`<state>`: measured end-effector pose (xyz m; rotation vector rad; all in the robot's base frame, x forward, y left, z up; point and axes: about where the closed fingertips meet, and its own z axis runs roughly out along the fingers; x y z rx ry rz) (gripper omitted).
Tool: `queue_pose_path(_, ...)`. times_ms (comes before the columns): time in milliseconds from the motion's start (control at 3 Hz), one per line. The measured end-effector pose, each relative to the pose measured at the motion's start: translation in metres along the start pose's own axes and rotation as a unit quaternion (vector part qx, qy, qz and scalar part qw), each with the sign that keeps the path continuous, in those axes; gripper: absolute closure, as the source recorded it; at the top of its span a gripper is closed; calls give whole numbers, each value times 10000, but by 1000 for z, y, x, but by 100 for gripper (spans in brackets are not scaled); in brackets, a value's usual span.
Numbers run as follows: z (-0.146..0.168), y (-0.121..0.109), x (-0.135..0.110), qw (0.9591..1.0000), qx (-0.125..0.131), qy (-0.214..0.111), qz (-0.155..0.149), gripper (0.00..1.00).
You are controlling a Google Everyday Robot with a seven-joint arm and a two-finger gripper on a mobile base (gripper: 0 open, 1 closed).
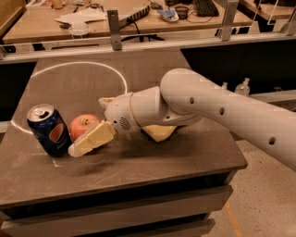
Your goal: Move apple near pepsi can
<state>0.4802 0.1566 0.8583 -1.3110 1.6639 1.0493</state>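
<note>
The cream gripper (94, 133) is sitting beside the dark blue pepsi can (48, 132), by the red, yellow-patched apple (82, 125).

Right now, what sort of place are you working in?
Probably an office or lab: a wooden desk with papers and a keyboard stands behind the dark worktable. The gripper is at the apple beside the pepsi can.

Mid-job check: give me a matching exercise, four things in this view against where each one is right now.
1 pepsi can
2 apple
3 sponge
4 tool

A partly hidden under the arm
B upright, nearest the image-left edge of the table
C at the apple
D resting on the table just beside the can

Pairs: 1-B, 2-D, 3-A, 4-C.
</note>
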Motion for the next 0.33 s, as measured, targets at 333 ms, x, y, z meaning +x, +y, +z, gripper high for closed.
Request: queue_pose_path(333, 0, 0, 0, 10000, 0, 0, 0, 0)
